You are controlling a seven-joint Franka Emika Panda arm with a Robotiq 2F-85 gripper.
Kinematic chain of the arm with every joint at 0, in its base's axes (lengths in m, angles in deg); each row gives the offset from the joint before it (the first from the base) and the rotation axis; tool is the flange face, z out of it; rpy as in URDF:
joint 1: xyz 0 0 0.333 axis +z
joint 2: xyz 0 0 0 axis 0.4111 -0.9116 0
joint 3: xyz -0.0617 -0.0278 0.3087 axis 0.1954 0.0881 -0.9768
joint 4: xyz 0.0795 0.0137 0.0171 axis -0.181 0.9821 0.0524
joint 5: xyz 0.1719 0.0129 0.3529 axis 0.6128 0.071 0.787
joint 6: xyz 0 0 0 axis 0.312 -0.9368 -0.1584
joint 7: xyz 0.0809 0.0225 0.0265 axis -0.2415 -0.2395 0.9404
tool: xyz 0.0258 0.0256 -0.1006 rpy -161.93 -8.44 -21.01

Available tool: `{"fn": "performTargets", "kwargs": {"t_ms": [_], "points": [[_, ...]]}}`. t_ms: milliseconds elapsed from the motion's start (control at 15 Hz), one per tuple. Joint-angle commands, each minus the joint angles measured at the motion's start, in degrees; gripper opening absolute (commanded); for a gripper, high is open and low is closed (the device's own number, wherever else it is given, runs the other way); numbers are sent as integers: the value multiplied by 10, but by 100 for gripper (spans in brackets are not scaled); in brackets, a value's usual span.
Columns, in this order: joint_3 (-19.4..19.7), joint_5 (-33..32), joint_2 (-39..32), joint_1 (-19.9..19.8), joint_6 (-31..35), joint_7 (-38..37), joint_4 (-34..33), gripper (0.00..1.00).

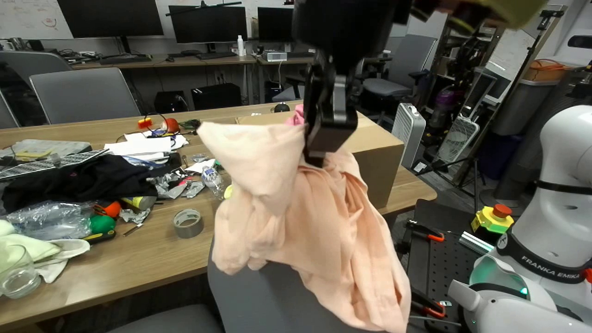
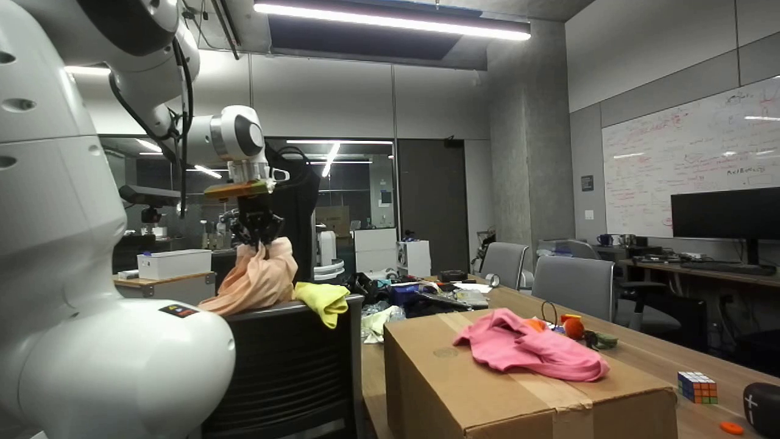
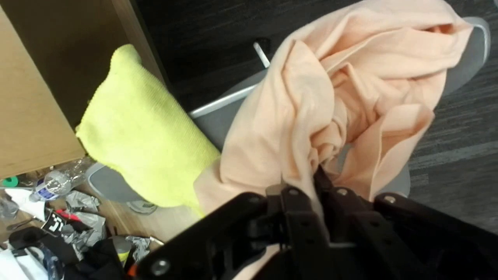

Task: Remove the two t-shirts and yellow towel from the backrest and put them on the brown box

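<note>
A peach t-shirt (image 1: 333, 222) drapes over the top of the grey chair backrest (image 1: 273, 300); it also shows bunched in an exterior view (image 2: 262, 277) and in the wrist view (image 3: 264, 144). My gripper (image 1: 319, 155) points down at its top with a fold between the fingers (image 3: 301, 184), shut on it. The yellow towel (image 2: 323, 299) hangs over the backrest beside the peach t-shirt; in the wrist view it (image 3: 144, 144) lies left of the fingers, touching the shirt. A pink t-shirt (image 2: 530, 350) lies crumpled on the brown box (image 2: 432, 372).
The box stands on the wooden table (image 1: 259, 111), close to the chair. A tape roll (image 1: 188, 223), a plastic bottle (image 1: 212, 179), black cloth (image 1: 78, 180) and a glass (image 1: 18, 273) are on the table. A Rubik's cube (image 2: 698, 388) lies beside the box.
</note>
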Motion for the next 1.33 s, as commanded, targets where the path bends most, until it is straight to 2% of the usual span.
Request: {"fn": "performTargets", "kwargs": {"t_ms": [0,267,533,933,1267], "points": [[4,-2,10,-10,-18,-4,-63,3],[9,0,10,-20,-30,-11,-129,3],[14,7,-5,-31,-70,-16,-201,3],[19,6,-24,-46,-108,-26,-267,3],[25,-26,-48,-72,-129,-47,-304,3]]}}
